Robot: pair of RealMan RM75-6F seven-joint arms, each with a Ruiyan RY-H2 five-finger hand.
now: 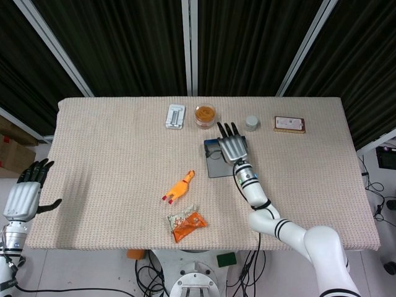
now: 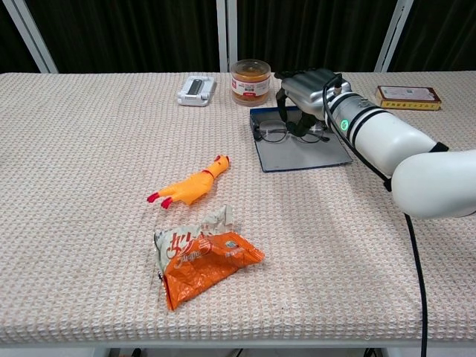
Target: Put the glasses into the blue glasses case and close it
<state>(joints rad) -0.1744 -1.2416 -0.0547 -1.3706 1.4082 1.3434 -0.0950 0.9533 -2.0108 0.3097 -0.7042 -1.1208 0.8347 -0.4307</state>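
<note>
head view: the right hand [image 1: 232, 146] lies palm-down over the open blue glasses case [image 1: 212, 162] near the middle of the beige woven table [image 1: 111, 154], fingers pointing toward the far edge; the glasses are partly hidden beneath it here. the left hand [image 1: 26, 193] hangs off the table's left edge, fingers apart, holding nothing. along the far side stand a small white rectangular device [image 1: 176, 116], a round jar with orange contents [image 1: 205, 114], a small grey cap-like cylinder [image 1: 251, 122] and a flat brown box [image 1: 289, 124]. nearer the front lie an orange rubber chicken toy [image 1: 180, 186] and an orange snack packet [image 1: 186, 224]. chest view: the thin wire-framed glasses [image 2: 286, 134] rest at the far end of the case [image 2: 305, 154], left lens reaching its left rim. the right hand [image 2: 305, 93] is curled down over the frame, fingertips at the lenses — whether it actually grips the frame or only touches it, i cannot tell. jar [image 2: 250, 82] and device [image 2: 196, 90] sit just behind; chicken toy [image 2: 190, 187] and packet [image 2: 202, 255] lie well apart from the case.
</note>
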